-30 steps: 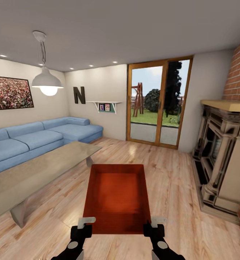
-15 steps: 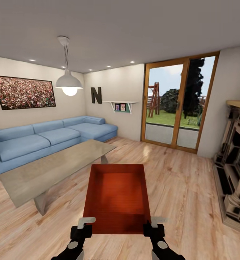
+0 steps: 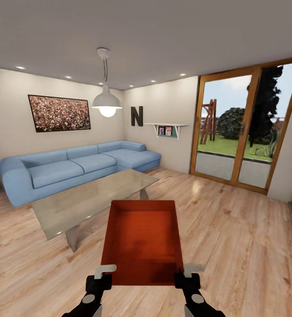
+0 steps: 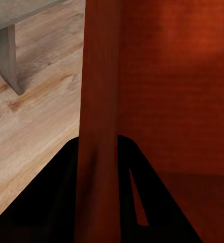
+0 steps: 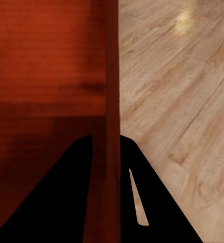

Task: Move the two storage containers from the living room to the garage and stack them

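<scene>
One orange-red storage container point(image 3: 141, 240), open-topped with plain smooth walls, rides level above the living room's light wood-plank floor point(image 3: 234, 246), long axis running near to far, its near left and right walls clamped by the left gripper point(image 3: 103, 274) and right gripper point(image 3: 186, 273).

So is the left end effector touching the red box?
Touching. The left wrist view shows the left end effector with its fingers closed on the storage container's wall.
</scene>
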Available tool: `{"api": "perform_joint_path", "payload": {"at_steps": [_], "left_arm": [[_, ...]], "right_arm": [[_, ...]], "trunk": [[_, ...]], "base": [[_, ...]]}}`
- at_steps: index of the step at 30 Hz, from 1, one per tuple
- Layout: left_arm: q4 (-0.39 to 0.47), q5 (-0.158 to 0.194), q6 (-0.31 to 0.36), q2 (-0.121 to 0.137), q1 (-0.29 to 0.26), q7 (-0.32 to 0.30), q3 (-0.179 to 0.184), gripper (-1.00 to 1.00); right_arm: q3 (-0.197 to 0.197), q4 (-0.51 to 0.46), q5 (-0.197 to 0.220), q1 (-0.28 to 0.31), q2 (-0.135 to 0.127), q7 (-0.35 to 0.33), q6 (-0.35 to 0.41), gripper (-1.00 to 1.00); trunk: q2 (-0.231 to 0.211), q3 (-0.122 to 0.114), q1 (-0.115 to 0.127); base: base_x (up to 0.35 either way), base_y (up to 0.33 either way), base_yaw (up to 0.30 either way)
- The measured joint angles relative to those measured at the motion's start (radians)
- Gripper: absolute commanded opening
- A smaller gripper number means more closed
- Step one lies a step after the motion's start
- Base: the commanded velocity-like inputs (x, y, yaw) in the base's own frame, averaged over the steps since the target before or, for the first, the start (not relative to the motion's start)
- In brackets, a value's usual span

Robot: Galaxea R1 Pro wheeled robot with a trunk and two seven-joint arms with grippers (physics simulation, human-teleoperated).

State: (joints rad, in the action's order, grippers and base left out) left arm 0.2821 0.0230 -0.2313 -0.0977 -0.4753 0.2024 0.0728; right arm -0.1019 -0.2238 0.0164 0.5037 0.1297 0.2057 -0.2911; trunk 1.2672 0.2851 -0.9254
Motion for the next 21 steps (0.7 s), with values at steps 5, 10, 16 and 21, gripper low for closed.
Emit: {"api": "perform_joint_path", "payload": {"at_steps": [5,10,16,21], "left_arm": [[0.000,0.000,0.000,0.000,0.000,0.000,0.000,-1.00],[-0.001,0.001,0.000,0.000,0.000,0.000,0.001,-1.00],[-0.001,0.001,0.000,0.000,0.000,0.000,0.001,-1.00],[-0.001,0.001,-0.001,0.000,0.000,0.000,0.000,-1.00]], "right_arm": [[0.000,0.000,0.000,0.000,0.000,0.000,0.000,-1.00],[0.000,-0.001,0.001,-0.001,0.000,-0.001,0.001,-1.00],[-0.001,0.000,0.001,0.000,0.000,-0.001,0.000,-1.00],[-0.001,0.002,0.002,0.001,0.000,-0.001,-0.002,-1.00]], "trunk": [[0.000,0.000,0.000],[0.000,0.000,0.000],[0.000,0.000,0.000],[0.000,0.000,0.000]], "base": [[0.000,0.000,0.284],[0.000,0.000,0.068],[0.000,0.000,0.004],[0.000,0.000,0.000]]}}
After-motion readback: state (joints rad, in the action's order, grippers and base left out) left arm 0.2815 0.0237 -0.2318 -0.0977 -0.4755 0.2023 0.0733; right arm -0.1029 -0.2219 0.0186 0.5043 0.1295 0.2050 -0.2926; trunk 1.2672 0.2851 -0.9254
